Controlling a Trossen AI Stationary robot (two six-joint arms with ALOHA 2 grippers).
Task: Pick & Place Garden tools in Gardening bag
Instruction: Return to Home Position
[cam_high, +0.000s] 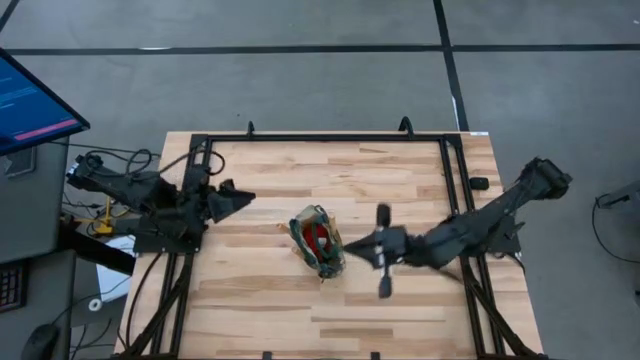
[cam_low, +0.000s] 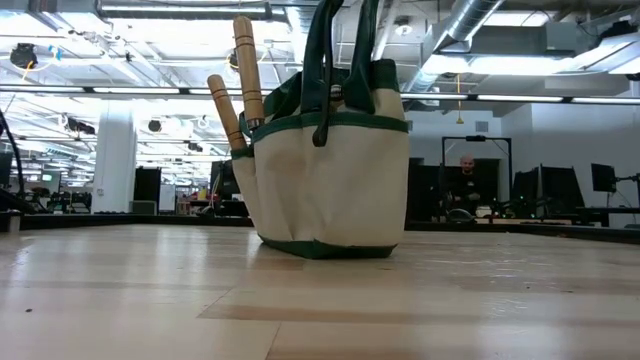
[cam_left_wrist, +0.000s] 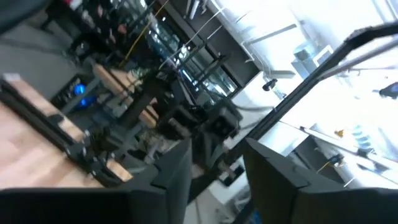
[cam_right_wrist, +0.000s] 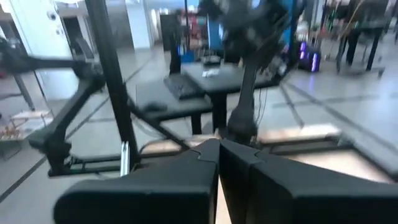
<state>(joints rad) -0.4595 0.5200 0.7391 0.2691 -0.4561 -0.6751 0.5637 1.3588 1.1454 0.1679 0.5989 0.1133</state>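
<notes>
Noting one gardening bag (cam_low: 330, 180) upright at the middle of the table (cam_high: 280, 300), two wooden tool handles (cam_low: 248, 65) rising from one end and one red item (cam_high: 317, 238) inside, one right gripper (cam_high: 358, 250) near it, jaws pressed together on nothing, and one left gripper (cam_high: 248, 197) well apart by the table's left edge, jaws parted, empty.

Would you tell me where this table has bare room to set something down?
The table is bare between the gardening bag and the black frame rail at the high view's top, and from the bag to the opposite edge. Crowded: the right gripper hangs close beside the bag; the left gripper hovers over the table's left side.
</notes>
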